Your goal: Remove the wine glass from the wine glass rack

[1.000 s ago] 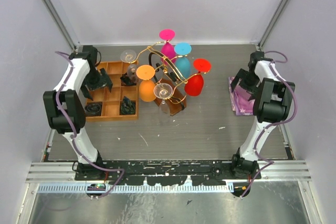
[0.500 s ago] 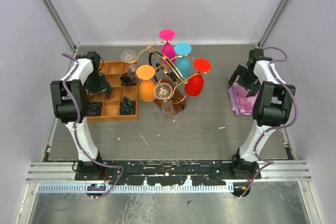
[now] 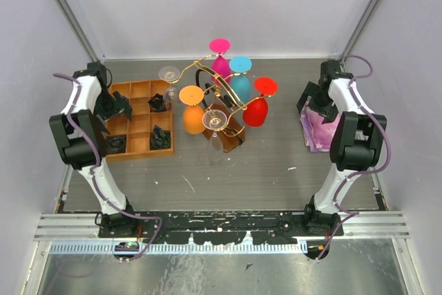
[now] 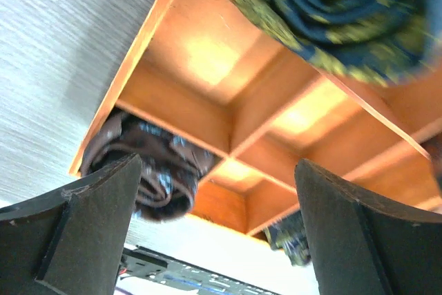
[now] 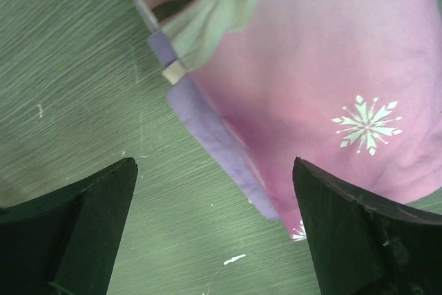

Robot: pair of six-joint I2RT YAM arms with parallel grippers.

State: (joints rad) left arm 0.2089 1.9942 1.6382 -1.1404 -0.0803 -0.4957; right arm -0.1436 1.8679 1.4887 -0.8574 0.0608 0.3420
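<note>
Since the earlier frames the left arm has been swung outward from the wine glass rack (image 3: 222, 105). The left hand (image 3: 116, 105) is now placed farther to the rack's left, over the far-left compartments of the wooden tray (image 3: 135, 126), and the tray itself has been shifted slightly away from the rack. The right hand (image 3: 312, 101) has been carried a little farther back, well to the rack's right, above a pink cloth (image 3: 319, 136)

The rack is seen standing upright at the middle of the counter (image 3: 228, 170), well apart from both hands. Wine glasses are hung on it with their feet uppermost: a pink wine glass (image 3: 221, 60) at the rack's rear, a teal wine glass (image 3: 240, 81) just in front of that, a red wine glass (image 3: 257, 108) on the rack's right side, an orange wine glass (image 3: 193, 114) on its left side and a clear wine glass (image 3: 215, 126) at its near side. A second clear glass (image 3: 168, 74) is seen at the rack's rear left; whether it hangs from the rack cannot be told

In the left wrist view the fingers (image 4: 90, 226) are spread wide with nothing between them; tray compartments are seen beyond, one holding a dark brown bundle (image 4: 155, 170), another a blue-and-gold roll (image 4: 331, 12). In the right wrist view the fingers (image 5: 76, 226) are likewise spread wide and empty, with the snowflake-printed cloth lying flat on the counter beyond them
</note>
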